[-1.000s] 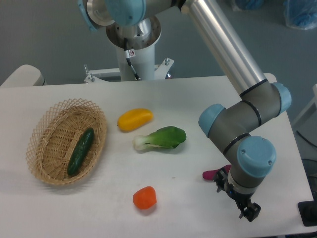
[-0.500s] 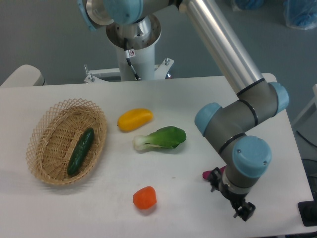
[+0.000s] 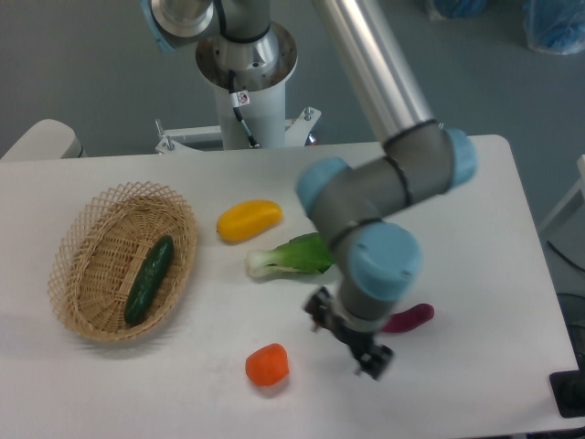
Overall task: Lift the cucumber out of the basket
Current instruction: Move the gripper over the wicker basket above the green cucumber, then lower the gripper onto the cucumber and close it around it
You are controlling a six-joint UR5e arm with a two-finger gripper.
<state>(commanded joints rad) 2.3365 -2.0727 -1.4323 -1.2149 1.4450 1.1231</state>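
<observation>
The dark green cucumber lies lengthwise inside the tan wicker basket at the left of the table. My gripper hangs at the front of the table, far to the right of the basket, just right of an orange vegetable. It points down toward the table and holds nothing. Its fingers are open.
A yellow vegetable and a bok choy lie in the middle of the table. An orange vegetable lies at the front. A purple vegetable lies right of the arm's wrist. The robot base stands at the back.
The arm has swung left across the front of the table, toward the orange vegetable. The purple vegetable now shows on the wrist's right side. Nothing else has moved.
</observation>
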